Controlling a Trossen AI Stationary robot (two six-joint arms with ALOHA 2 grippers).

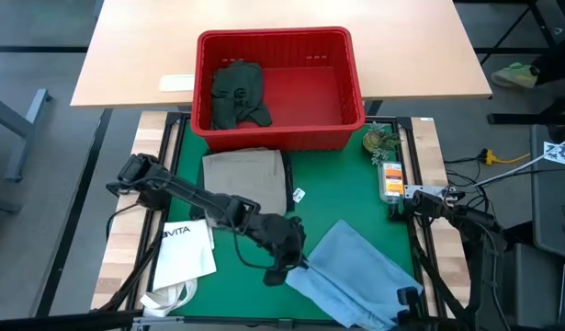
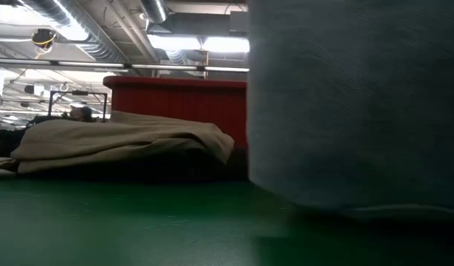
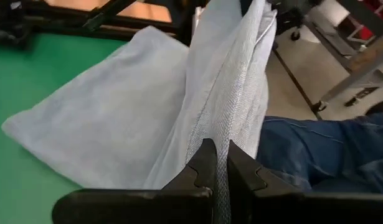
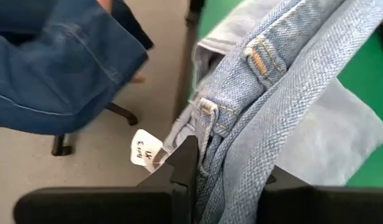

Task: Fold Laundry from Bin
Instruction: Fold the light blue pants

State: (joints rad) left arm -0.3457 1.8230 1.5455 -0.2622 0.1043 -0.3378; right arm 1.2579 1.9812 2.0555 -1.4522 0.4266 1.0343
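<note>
The light blue jeans (image 1: 355, 271) lie at the near right of the green mat, held between both grippers. My left gripper (image 1: 284, 267) is shut on their left side and my right gripper (image 1: 406, 297) on their near right end. In the low view the jeans (image 2: 352, 103) hang close in front, their lower edge on the mat. The folded khaki trousers (image 1: 245, 176) rest flat on the mat in front of the red bin (image 1: 355, 69). A dark green piece (image 1: 238, 92) lies in the bin's left half. My left gripper pinches a folded edge of the jeans (image 3: 223, 134) between its two fingers (image 3: 200, 165). The cloth runs away from the fingers in a raised ridge toward the other gripper. The part beside it (image 3: 110, 124) lies spread on the mat. My right gripper holds the jeans at the waistband, next to a belt loop (image 4: 210, 115), several bunched layers. One finger (image 4: 185, 162) shows beside the band; the denim covers the other. A white paper tag (image 4: 144, 149) hangs by the finger, and the cloth trails off onto the mat.
A white tote bag (image 1: 186, 250) lies at the mat's near left. An orange bottle (image 1: 390, 179) and a small plant (image 1: 378, 140) sit at the mat's right edge. A white tag (image 1: 299, 195) lies mid-mat. A person's leg in blue jeans (image 3: 328, 149) is beyond the near edge.
</note>
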